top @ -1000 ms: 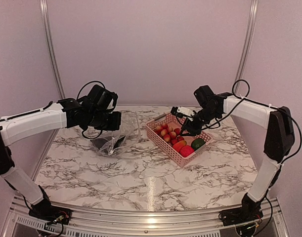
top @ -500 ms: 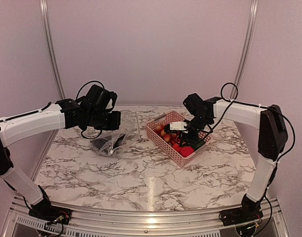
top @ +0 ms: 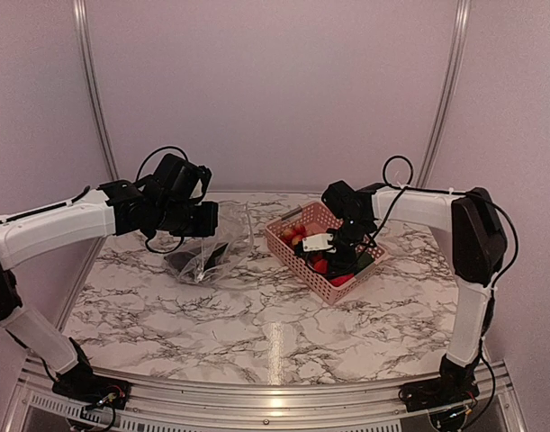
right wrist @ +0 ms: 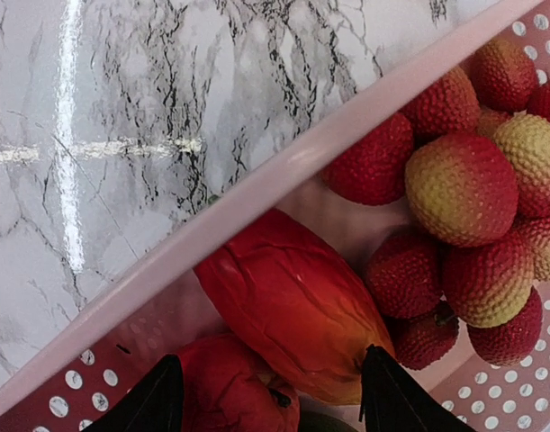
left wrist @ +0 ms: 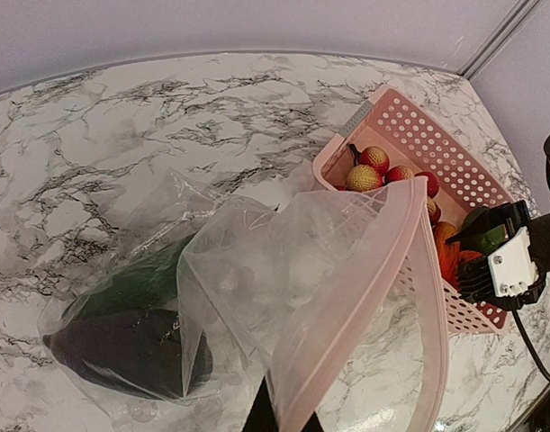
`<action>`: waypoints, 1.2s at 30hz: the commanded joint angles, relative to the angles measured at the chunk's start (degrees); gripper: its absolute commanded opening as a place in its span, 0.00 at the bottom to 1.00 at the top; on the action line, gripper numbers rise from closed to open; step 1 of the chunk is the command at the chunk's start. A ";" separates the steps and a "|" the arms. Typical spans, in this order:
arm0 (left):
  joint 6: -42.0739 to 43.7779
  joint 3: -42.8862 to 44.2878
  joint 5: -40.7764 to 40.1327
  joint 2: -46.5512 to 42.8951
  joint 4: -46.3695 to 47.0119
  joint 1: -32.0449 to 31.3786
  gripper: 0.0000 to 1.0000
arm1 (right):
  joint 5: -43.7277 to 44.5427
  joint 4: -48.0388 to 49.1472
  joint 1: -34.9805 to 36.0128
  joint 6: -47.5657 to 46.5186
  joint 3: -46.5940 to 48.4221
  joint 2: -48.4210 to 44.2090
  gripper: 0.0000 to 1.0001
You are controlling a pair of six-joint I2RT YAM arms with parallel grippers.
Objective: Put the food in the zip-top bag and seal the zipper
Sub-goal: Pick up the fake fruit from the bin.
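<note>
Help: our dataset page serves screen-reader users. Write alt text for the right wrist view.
The right gripper, fingers open, straddles an orange-red toy fruit lying in a pink perforated basket, a red piece beside it. Bumpy red-yellow round fruits are heaped to its right; the marble table shows beyond the basket's rim.

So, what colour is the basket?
The basket is pink, with small round holes in its walls; the left wrist view shows it best.
</note>
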 commanded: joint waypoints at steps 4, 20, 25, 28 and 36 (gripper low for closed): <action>0.15 -1.15 -0.95 -2.24 0.50 0.16 0.00 | 2.52 -0.16 0.71 0.56 3.43 4.06 0.65; -0.22 -1.69 -0.16 -2.34 1.75 0.23 0.00 | 9.85 5.65 0.91 1.86 3.70 5.39 0.57; -0.38 -1.74 0.15 -2.32 2.04 0.15 0.00 | 9.38 6.95 0.80 1.63 3.78 3.35 0.41; -0.42 -1.81 0.05 -2.37 2.04 0.16 0.00 | 8.85 7.30 0.46 1.52 3.95 1.33 0.36; -0.64 -1.85 0.12 -2.00 2.73 0.15 0.00 | 8.65 6.87 -0.75 1.75 3.43 -2.37 0.28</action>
